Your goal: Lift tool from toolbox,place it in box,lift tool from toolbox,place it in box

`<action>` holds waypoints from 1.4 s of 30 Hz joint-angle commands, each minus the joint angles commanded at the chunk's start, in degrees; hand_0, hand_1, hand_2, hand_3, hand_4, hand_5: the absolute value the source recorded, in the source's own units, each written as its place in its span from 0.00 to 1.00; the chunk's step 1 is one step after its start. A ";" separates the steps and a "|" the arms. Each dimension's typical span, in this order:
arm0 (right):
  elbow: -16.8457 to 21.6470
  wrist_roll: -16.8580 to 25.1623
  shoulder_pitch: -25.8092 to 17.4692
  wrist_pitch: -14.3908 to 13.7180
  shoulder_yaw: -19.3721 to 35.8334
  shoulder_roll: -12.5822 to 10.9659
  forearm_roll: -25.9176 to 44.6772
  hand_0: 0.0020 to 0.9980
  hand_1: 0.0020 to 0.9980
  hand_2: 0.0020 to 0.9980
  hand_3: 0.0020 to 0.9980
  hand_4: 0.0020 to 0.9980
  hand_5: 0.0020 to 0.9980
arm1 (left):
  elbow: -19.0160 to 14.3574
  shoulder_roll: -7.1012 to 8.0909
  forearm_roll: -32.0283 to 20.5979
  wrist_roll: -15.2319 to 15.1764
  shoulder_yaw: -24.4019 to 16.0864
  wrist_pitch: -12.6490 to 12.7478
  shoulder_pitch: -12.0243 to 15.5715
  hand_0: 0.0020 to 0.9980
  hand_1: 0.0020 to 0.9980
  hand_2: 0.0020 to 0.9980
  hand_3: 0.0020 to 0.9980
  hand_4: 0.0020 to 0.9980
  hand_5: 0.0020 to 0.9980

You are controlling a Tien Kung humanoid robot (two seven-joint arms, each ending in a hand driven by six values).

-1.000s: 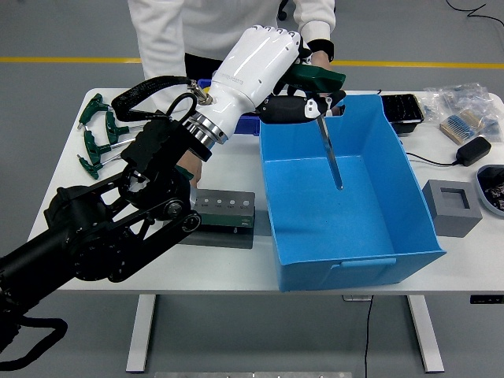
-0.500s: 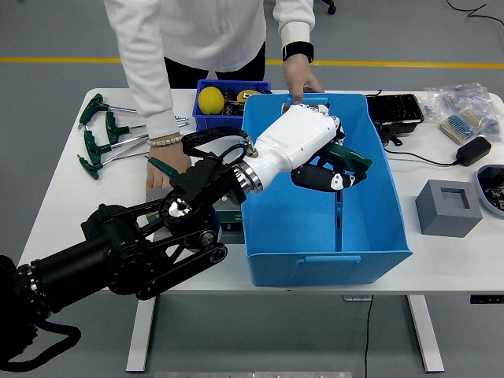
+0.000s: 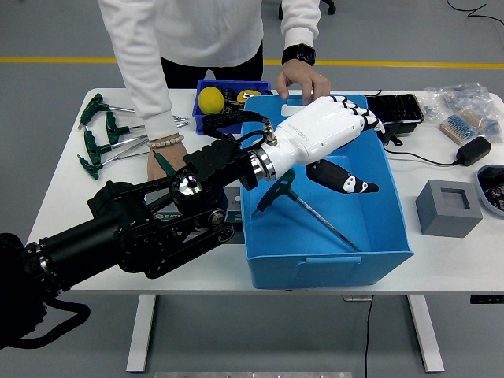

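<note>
The left robot hand (image 3: 335, 142) has opened, empty, dropping the T-handle tool (image 3: 303, 209) into the blue box (image 3: 331, 264).

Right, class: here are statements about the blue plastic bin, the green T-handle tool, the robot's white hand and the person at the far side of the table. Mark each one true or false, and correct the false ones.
1. The green T-handle tool lies inside the blue plastic bin. True.
2. The robot's white left hand grips that tool. False: its fingers are spread and the tool lies free below it.
3. The person's hand rests at the bin's far rim. True.
4. The yellow ball sits in the grey square block. False: it sits in the small blue tray behind the bin.
5. More green T-handle tools lie on the white table at its left. True.
</note>
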 joint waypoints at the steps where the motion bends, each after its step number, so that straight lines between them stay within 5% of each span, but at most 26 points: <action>1: 0.00 0.01 0.00 0.00 -0.01 0.00 0.03 0.72 0.68 0.78 0.76 0.94 0.87 | -0.21 0.19 -0.08 -0.32 -0.66 0.54 0.08 0.74 0.72 0.80 0.63 0.94 0.61; 4: 0.00 0.06 -0.02 -0.02 -0.16 0.05 0.29 0.73 0.68 0.78 0.76 0.94 0.87 | -1.50 0.95 0.32 -0.51 -2.41 0.98 0.59 0.75 0.75 0.84 0.64 0.95 0.60; 7: 0.00 0.20 -0.03 -0.07 -0.51 0.08 0.96 0.73 0.68 0.78 0.76 0.94 0.87 | -3.87 3.08 2.97 0.47 -4.52 -1.14 1.36 0.75 0.75 0.84 0.64 0.95 0.60; 8: 0.00 0.26 -0.06 -0.09 -0.59 0.12 1.28 0.72 0.68 0.78 0.76 0.94 0.87 | -4.55 4.12 4.17 0.86 -5.06 -2.24 1.59 0.72 0.60 0.63 0.59 0.95 0.62; 13: 0.00 0.34 -0.25 -0.14 -0.58 0.27 1.69 0.72 0.68 0.78 0.76 0.94 0.87 | -5.61 10.48 9.35 2.54 -6.33 -9.34 2.78 0.72 0.60 0.63 0.59 0.95 0.62; 14: 0.00 0.34 -0.27 -0.14 -0.61 0.29 1.74 0.73 0.68 0.78 0.76 0.94 0.87 | -5.52 11.26 9.03 2.69 -6.51 -10.48 3.02 0.69 0.54 0.55 0.58 0.97 0.77; 18: 0.00 0.47 -0.39 -0.21 -1.07 0.36 2.35 0.73 0.68 0.78 0.76 0.94 0.87 | -4.19 17.10 8.34 4.40 -8.40 -17.21 5.48 0.69 0.54 0.55 0.58 0.97 0.77; 19: 0.00 0.49 -0.41 -0.22 -1.16 0.37 2.45 0.73 0.68 0.78 0.76 0.94 0.87 | -4.00 18.23 8.48 4.88 -8.73 -18.57 5.92 0.69 0.54 0.55 0.58 0.97 0.77; 20: 0.00 0.52 -0.43 -0.24 -1.32 0.38 2.64 0.72 0.68 0.78 0.75 0.94 0.87 | -3.83 19.29 8.65 5.40 -9.04 -20.00 6.37 0.71 0.55 0.55 0.56 0.97 0.89; 23: 0.00 0.62 -0.52 -0.29 -1.71 0.44 3.18 0.72 0.68 0.78 0.75 0.94 0.87 | -3.75 22.04 8.78 6.70 -9.96 -24.72 7.67 0.71 0.55 0.55 0.56 0.97 0.89; 28: 0.00 0.55 -0.45 -0.33 -2.08 0.52 3.37 0.72 0.68 0.78 0.75 0.94 0.87 | -4.55 24.26 7.58 7.50 -9.99 -29.81 8.56 0.73 0.57 0.55 0.54 0.97 0.91; 42: 0.00 0.54 -0.32 -0.41 -2.27 0.56 3.83 0.72 0.68 0.78 0.75 0.94 0.87 | -7.38 25.53 4.04 8.25 -8.14 -32.16 9.05 0.74 0.57 0.55 0.52 0.97 0.94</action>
